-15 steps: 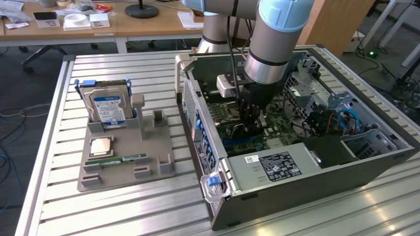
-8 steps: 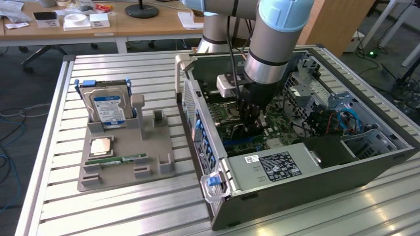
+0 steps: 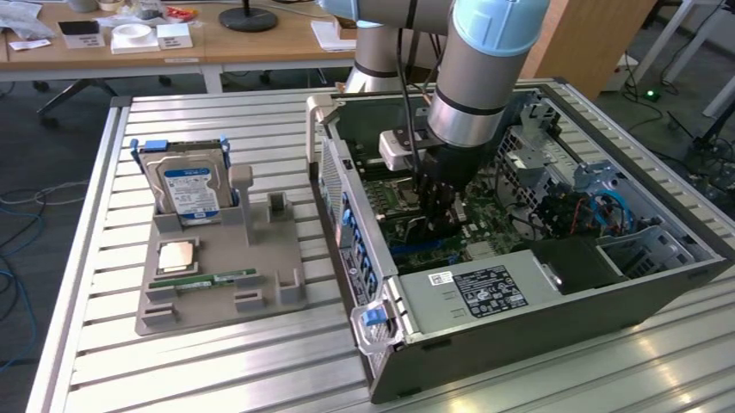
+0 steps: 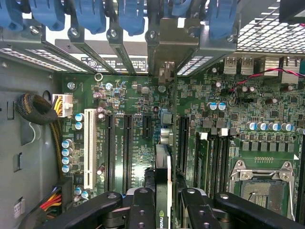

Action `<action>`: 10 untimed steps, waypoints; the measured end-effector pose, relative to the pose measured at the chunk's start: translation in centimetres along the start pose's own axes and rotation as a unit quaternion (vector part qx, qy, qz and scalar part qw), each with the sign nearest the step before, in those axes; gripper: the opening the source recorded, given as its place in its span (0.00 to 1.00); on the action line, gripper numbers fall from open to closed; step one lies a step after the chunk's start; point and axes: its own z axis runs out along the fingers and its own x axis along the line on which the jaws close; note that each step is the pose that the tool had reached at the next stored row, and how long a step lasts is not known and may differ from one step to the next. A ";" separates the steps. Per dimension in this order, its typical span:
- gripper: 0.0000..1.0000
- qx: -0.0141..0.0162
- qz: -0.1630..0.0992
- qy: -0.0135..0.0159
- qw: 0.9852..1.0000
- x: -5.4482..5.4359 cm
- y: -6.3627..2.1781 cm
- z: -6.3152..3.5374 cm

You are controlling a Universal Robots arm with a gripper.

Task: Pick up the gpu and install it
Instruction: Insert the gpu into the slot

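Grasping the thin green gpu card (image 4: 163, 191) edge-on between my black fingers (image 4: 143, 210), I hold it inside the open grey computer case (image 3: 552, 323), just above the green motherboard (image 4: 143, 105), its long axis parallel to the black expansion slots (image 4: 127, 148).

The gpu (image 4: 163, 186) is a thin card seen edge-on in the wrist view, standing upright on its long edge over the green motherboard (image 4: 143, 119). Its green circuit board edge and a dark cooler face show, with pale lettering near the lower end. It is gripped between the tool's (image 4: 164, 210) black fingers (image 4: 143, 210), in line with the long black expansion slots (image 4: 119, 148), its silvery bracket end reaching toward the case's rear slot openings.
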 end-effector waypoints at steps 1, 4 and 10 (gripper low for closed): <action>0.26 0.000 0.000 0.000 1.000 0.0 0.00 0.00; 0.26 0.000 0.000 0.000 1.000 0.0 0.00 0.00; 0.26 0.000 0.000 0.000 1.000 0.0 0.00 0.00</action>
